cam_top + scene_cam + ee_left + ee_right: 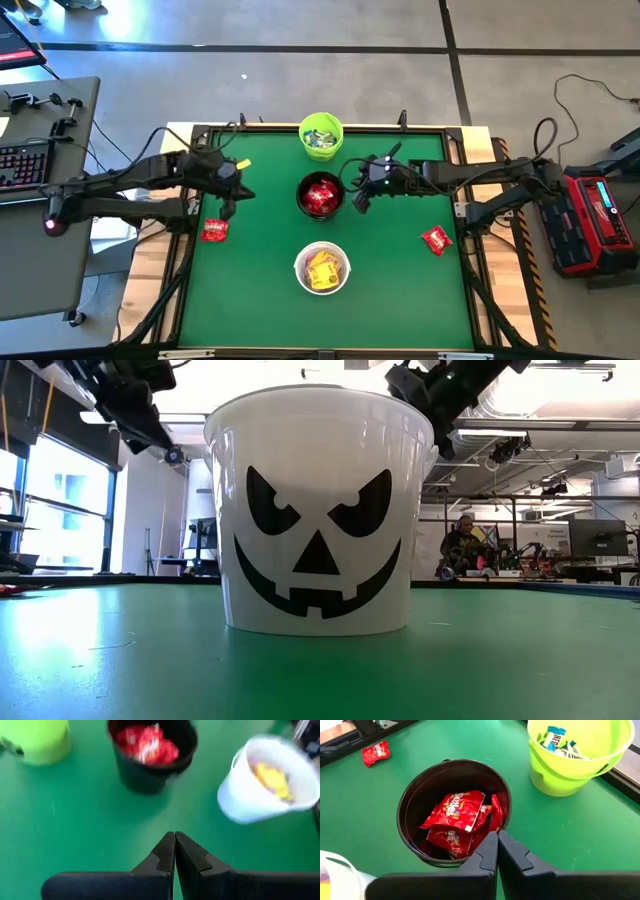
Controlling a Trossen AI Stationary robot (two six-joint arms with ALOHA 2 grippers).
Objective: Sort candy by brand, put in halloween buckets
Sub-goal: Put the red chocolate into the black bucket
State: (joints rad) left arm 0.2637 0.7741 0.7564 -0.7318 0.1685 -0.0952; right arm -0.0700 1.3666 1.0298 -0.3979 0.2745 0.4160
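Three buckets stand in a row down the middle of the green table. The lime green one [321,135] holds pale blue-white packets, the black one [321,194] red packets [455,815], and the white one [321,268] yellow packets [272,777]. One loose red packet [214,230] lies flat to the left and another [436,240] to the right. My left gripper [175,837] is shut and empty above the table, left of the black bucket. My right gripper [497,836] is shut and empty, raised just right of the black bucket's rim.
The table has a raised black frame [190,130] around it. The white bucket [320,510], with its black jack-o'-lantern face, fills the low view. A desk with a keyboard [20,165] stands off the table's left side, and a red device [600,215] off its right.
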